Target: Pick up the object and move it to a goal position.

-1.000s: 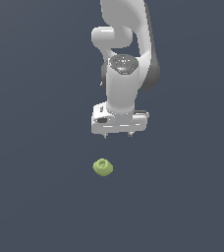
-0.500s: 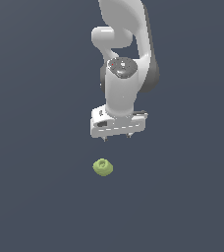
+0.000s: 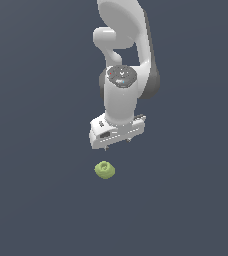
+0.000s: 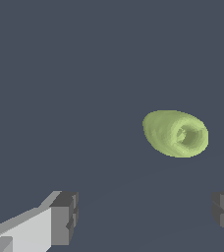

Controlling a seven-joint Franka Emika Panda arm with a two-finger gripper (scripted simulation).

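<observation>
The object (image 3: 104,170) is a small lime-green rounded lump with a swirl dimple on top, lying on the dark grey floor. My white gripper (image 3: 118,144) hangs just above it and slightly toward the exterior view's right, without touching it. In the wrist view the object (image 4: 175,133) lies ahead of the gripper (image 4: 146,216), off the line between the two fingers (image 4: 65,216). The jaws stand wide apart with nothing between them.
The flat dark grey floor (image 3: 36,200) spreads all around the object. The white arm (image 3: 123,60) rises behind the gripper. No goal marker shows in either view.
The gripper has come down and a little toward the exterior view's left, closer to the object. The object has not moved.
</observation>
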